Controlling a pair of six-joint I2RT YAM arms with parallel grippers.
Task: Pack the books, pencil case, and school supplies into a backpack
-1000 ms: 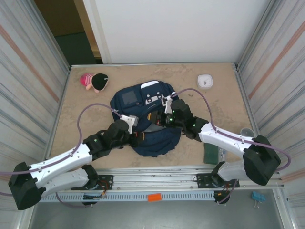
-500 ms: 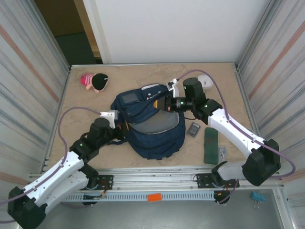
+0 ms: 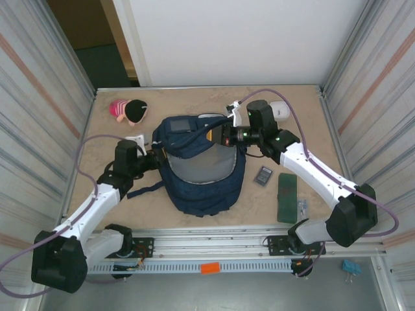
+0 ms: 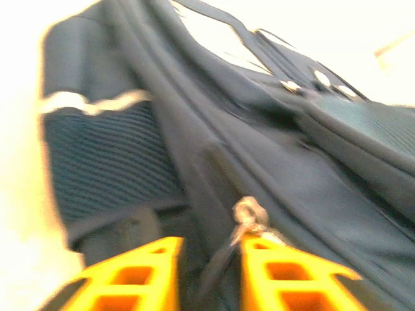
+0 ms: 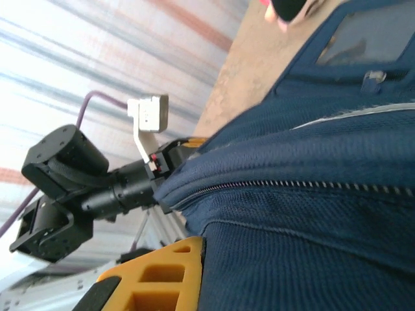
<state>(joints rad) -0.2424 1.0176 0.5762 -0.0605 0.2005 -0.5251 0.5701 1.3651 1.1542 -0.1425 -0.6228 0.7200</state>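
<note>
Tan tabletop [image 3: 194,98]; overhead: right jaws clamped on backpack [image 3: 204,191] rim; left wrist: left jaws apart by zipper pull [image 4: 248,214].

The backpack [image 3: 206,184] is drawn open (grey lining now showing) as the left hand [image 4: 209,275] eases its jaws apart.

The backpack [image 3: 207,194] is navy with white trim, the book [image 3: 287,197] dark green, the table [image 3: 311,129] mottled beige.
</note>
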